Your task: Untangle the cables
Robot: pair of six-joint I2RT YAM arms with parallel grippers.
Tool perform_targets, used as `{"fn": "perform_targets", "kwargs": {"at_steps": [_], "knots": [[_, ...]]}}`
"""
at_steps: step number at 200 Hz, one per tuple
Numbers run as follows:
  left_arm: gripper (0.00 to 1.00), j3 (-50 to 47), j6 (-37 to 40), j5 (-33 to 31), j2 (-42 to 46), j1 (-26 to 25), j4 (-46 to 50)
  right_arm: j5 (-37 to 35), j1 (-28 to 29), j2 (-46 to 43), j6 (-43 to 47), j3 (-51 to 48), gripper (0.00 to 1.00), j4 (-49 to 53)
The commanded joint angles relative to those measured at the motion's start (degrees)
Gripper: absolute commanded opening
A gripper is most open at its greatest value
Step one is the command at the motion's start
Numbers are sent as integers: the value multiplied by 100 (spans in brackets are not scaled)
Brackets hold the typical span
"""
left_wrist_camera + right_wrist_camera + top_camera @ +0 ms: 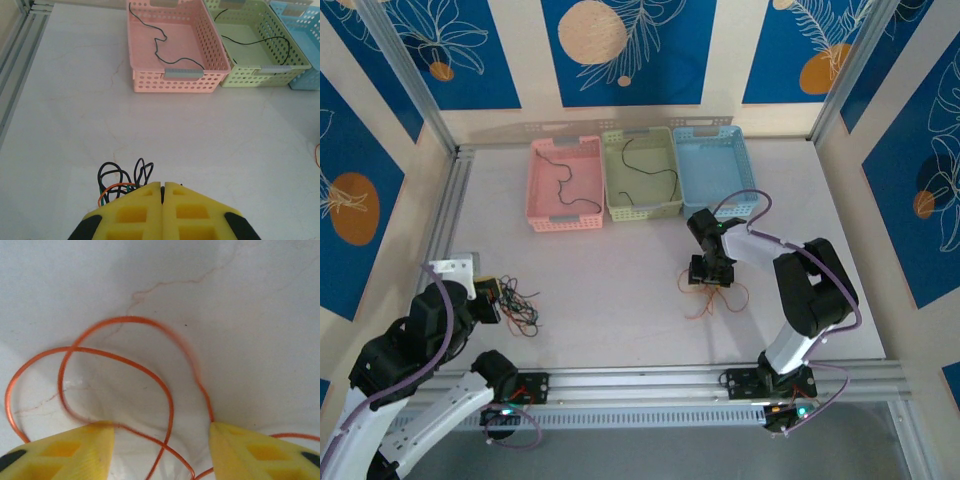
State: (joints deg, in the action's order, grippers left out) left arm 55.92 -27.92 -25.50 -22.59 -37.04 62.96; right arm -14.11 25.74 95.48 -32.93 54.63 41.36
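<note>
Left tool (162, 186) closed, a tangle of thin black, orange and green wires (120, 185) at its tip's left. Right tool (162, 434) open, astride thin orange wire loops (125, 318) on the white surface (250, 300).

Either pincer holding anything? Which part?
Right pincer is open astride the orange cable loops, gripping nothing. Left pincer is shut against the tangle; it pinches some of the wires.

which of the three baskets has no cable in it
The blue basket, rightmost in the row. The pink basket and the green basket each hold a black cable.
</note>
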Motion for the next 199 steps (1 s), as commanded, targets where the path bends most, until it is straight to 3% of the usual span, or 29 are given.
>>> {"fn": "perform_targets", "kwargs": {"at_steps": [1,15,38,59,124,164,199], "knots": [[0,-37,68,-25,62,2,-128,295,-34,136,85,-60,45,-50],[0,-42,72,-23,62,1,-126,303,-38,111,98,-54,37,-75],[0,-46,68,-26,53,3,-126,330,-26,39,120,-66,12,-119],[0,-46,72,-13,37,1,-139,331,-35,-157,120,-51,0,-147],[0,-46,76,-3,26,-3,-144,596,-301,-1314,111,554,0,66],[0,-46,77,-4,18,3,-144,767,-760,-1698,84,1750,0,372],[0,-46,76,-7,12,1,-144,904,-1204,-1381,51,3180,0,597]]}}
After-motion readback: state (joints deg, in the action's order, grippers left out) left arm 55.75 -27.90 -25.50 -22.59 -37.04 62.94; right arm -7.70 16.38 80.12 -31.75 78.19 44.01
